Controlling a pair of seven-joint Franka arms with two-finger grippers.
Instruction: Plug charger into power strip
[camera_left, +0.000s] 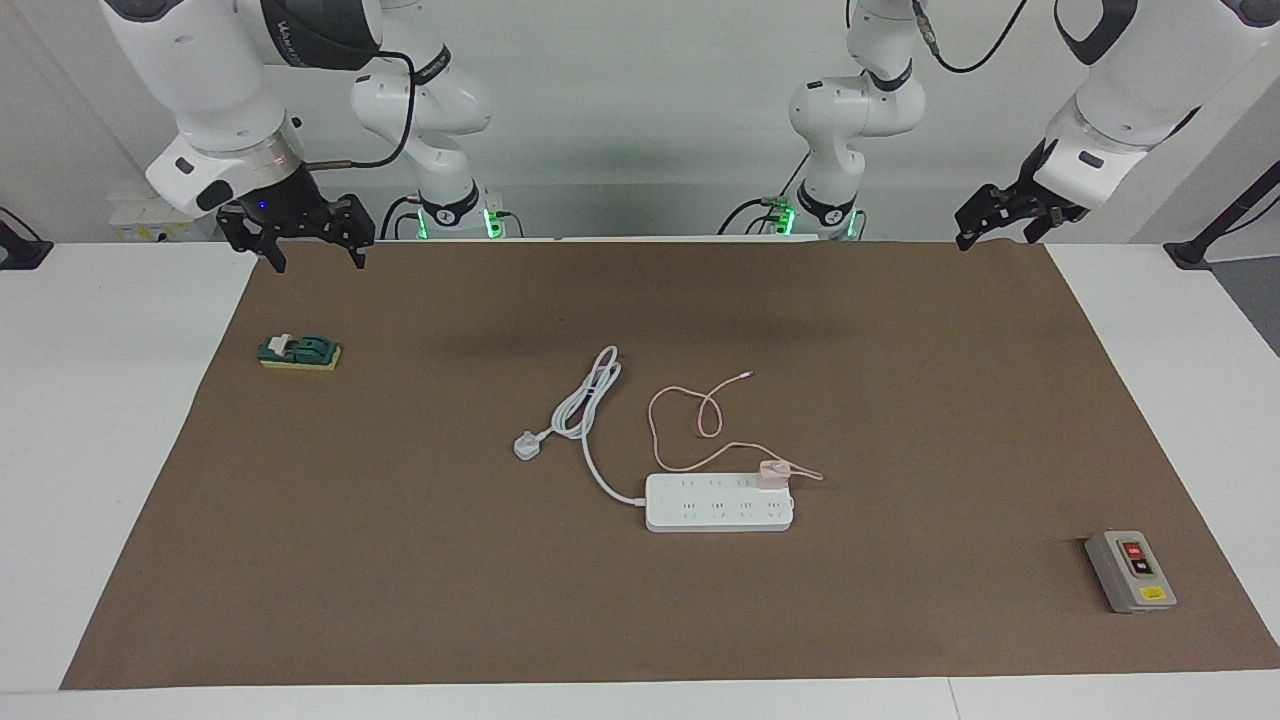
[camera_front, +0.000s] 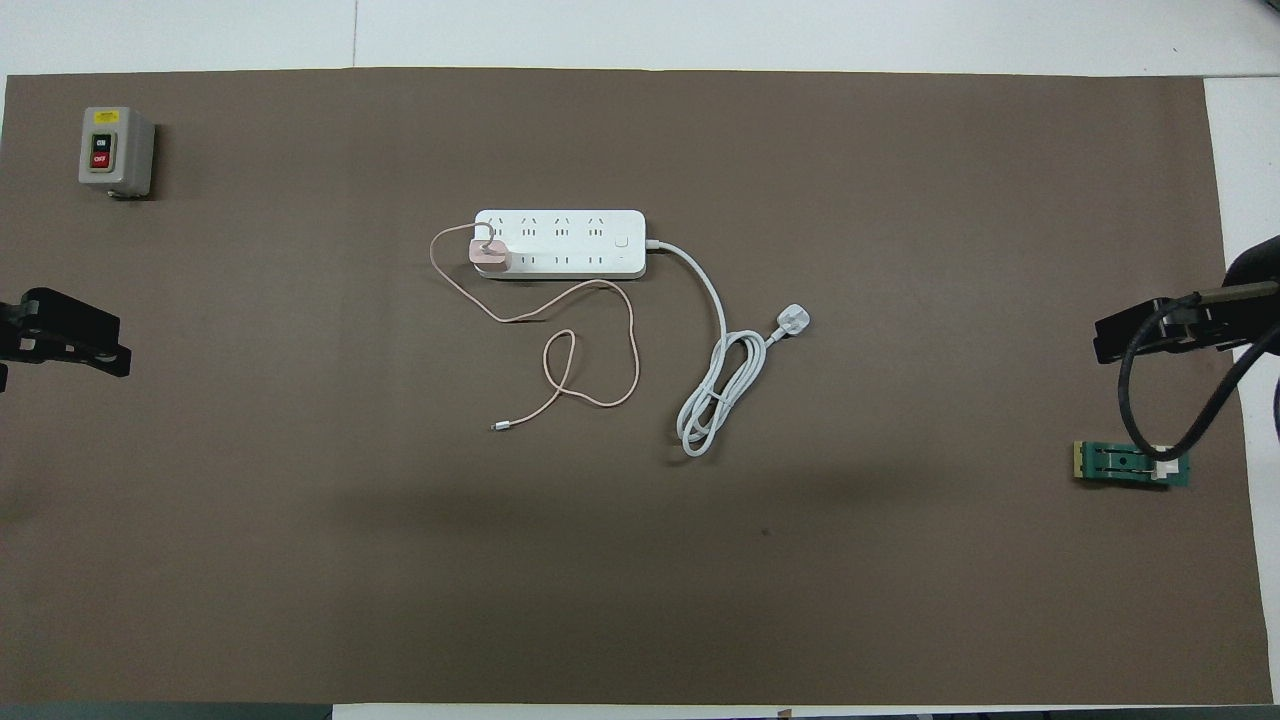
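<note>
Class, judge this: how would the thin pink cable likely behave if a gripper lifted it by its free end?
The pink cable lies in loose loops, so it would probably droop. Its other end runs to the charger sitting on the power strip, so it would likely pull taut.

Matt brown mat (camera_left: 400, 560) — smooth white power strip (camera_left: 720, 512)

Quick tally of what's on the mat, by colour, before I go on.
White: 1, power strip with its cord and plug
Pink: 1, charger with its cable
Grey: 1, button box
Green: 1, switch block
Total: 4
</note>
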